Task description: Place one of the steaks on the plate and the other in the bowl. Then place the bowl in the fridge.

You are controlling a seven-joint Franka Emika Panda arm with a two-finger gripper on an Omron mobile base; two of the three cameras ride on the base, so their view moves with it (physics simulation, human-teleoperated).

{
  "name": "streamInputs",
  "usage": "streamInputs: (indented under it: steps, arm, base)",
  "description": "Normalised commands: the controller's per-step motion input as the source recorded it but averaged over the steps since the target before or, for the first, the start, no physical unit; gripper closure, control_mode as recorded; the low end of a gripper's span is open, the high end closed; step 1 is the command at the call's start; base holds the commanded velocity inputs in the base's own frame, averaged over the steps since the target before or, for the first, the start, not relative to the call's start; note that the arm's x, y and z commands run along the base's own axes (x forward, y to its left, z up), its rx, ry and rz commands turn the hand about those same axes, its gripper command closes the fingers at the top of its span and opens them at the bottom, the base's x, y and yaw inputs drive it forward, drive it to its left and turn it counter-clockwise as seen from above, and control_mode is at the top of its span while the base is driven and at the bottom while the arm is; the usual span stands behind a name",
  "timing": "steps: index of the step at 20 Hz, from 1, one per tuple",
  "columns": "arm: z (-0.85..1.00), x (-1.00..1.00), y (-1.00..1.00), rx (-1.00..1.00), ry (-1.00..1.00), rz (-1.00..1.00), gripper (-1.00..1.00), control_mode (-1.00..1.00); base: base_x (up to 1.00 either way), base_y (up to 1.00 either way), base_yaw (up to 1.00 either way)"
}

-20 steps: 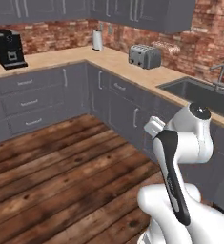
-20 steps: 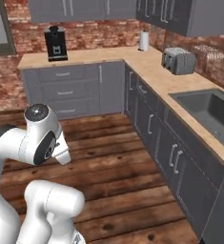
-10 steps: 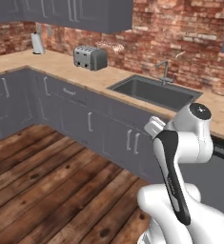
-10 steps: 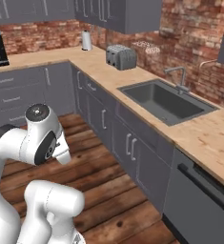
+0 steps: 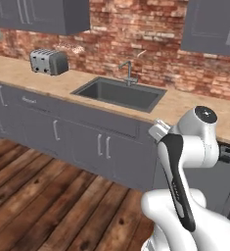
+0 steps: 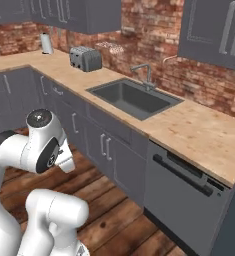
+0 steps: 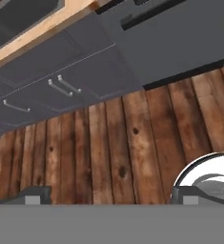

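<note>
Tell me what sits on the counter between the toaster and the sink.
Nothing: between the toaster and the sink lies bare wooden counter, seen in both base views.

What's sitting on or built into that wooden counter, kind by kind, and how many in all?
Toaster: 1
Paper towel roll: 1
Sink: 1
Tap: 1
Dishwasher under the counter: 1
Total: 5

The white arm (image 5: 182,166) stands folded upright, its claw (image 7: 108,198) spread wide, gripping nothing, aimed downward.
</note>
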Motion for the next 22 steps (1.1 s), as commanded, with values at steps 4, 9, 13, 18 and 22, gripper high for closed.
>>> streamInputs:
  steps: [4,9,13,18,22]
  arm:
    - [0.0,0.0,0.0,0.0,0.0,0.0,-1.0,1.0]
    - [0.0,0.0,0.0,0.0,0.0,0.0,-1.0,1.0]
    - [0.0,0.0,0.0,0.0,0.0,0.0,-1.0,1.0]
    - [0.0,0.0,0.0,0.0,0.0,0.0,-1.0,1.0]
    - [0.0,0.0,0.0,0.0,0.0,0.0,-1.0,1.0]
  base:
    - [0.0,-0.61,-0.33]
    - [0.0,-0.42,-0.25]
    - [0.0,-0.58,-0.22]
    - [0.0,-0.65,-0.21]
    - [0.0,-0.75,-0.19]
